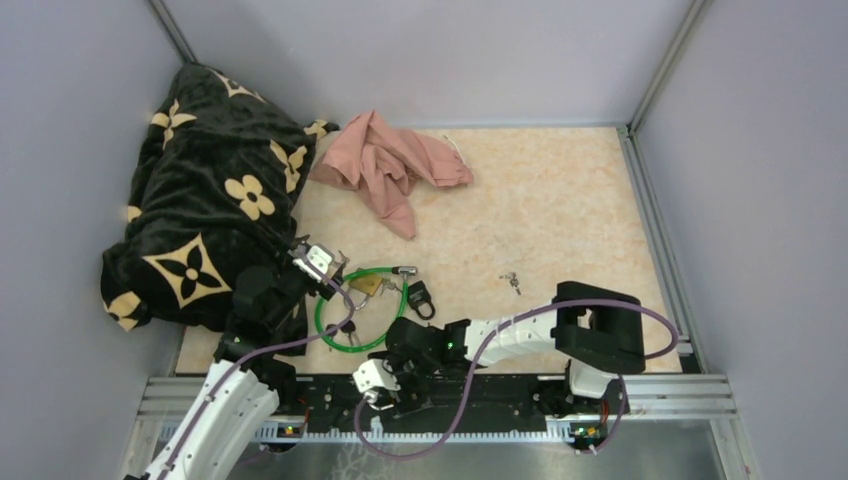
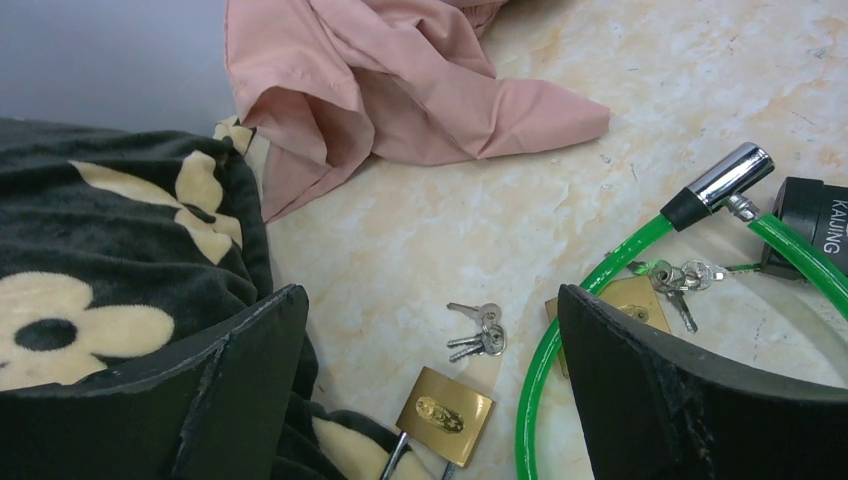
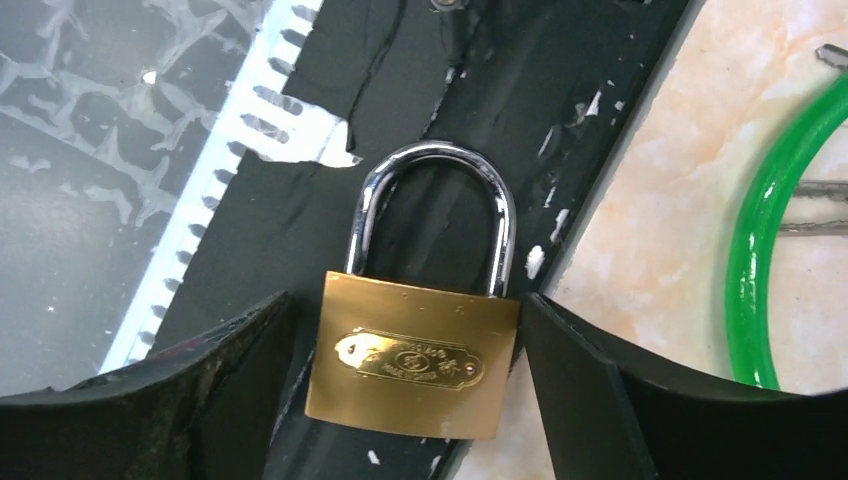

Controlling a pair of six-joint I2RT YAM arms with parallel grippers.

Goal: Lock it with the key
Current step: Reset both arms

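My right gripper (image 3: pixel 407 305) has a finger on each side of the brass padlock (image 3: pixel 410 362), low in the middle of the right wrist view. I am not squeezing it yet. It lies on the black strip (image 3: pixel 470 90), I think to stay steady. My left gripper (image 2: pixel 430 295) is wide apart and holds nothing. It hangs above the small keys (image 2: pixel 478 335), ready to pick them.

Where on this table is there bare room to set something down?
The widest bare marble tabletop lies right of the crumpled pink cloth, up to the right-hand metal rail, holding only a small key bunch. Crowded: near-left, around the green cable lock and brass padlock.
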